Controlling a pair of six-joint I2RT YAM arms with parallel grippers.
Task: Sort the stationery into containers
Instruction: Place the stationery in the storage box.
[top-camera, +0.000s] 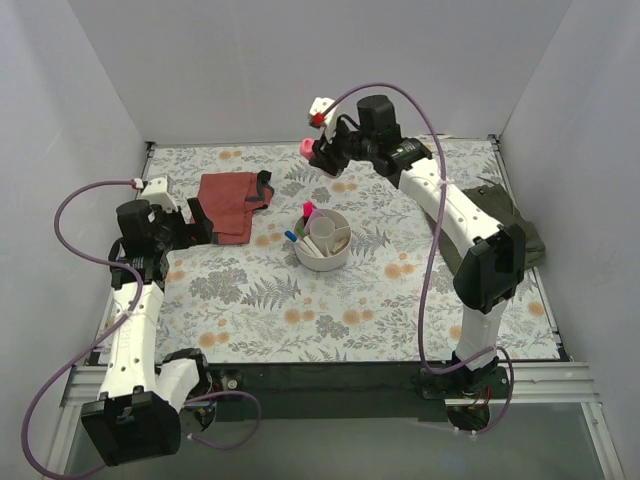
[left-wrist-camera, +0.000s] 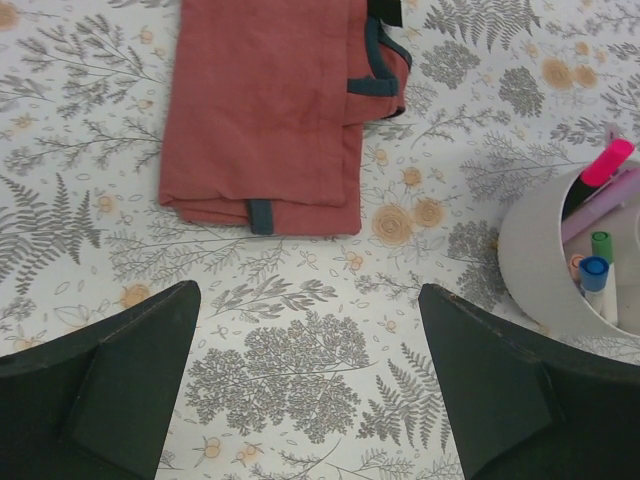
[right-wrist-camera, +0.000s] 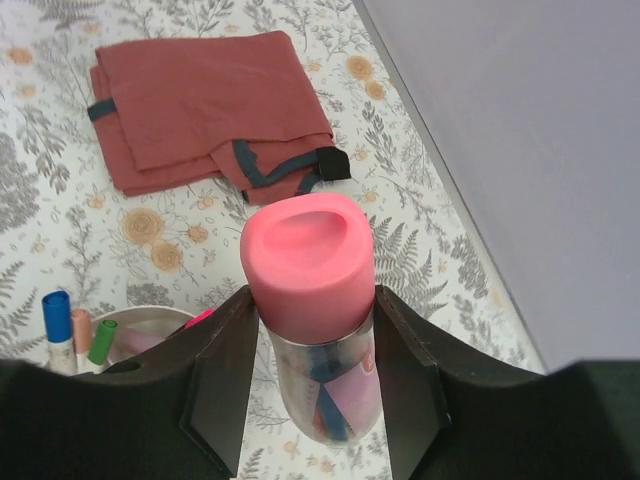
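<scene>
The left arm reaches up from its base, elbow bent, and its left gripper (top-camera: 196, 222) hangs well above the table's left side with jaws spread wide and nothing between them; the left wrist view shows only the floral print between its fingers (left-wrist-camera: 110, 385). Just past it lies a folded rust-red cloth (top-camera: 230, 200) with dark teal trim.

The table (top-camera: 300, 315) wears a covering of grey ferns and orange blossoms, enclosed by plain pale walls (top-camera: 300, 60).

Near the centre stands the round white organiser (top-camera: 322, 264). A pink-capped highlighter (left-wrist-camera: 607, 162), a blue-capped pen (left-wrist-camera: 594, 270) and a green-capped pen (left-wrist-camera: 601, 243) stand in its compartments.

The right arm stretches up and leftward across the far side, raised above the table. The right gripper (top-camera: 322, 150) is clamped on a pink-capped marker (right-wrist-camera: 308, 262), held upright, its clear barrel showing pink and blue inside. An olive-green cloth (top-camera: 515, 215) lies at the right edge, behind the arm.
</scene>
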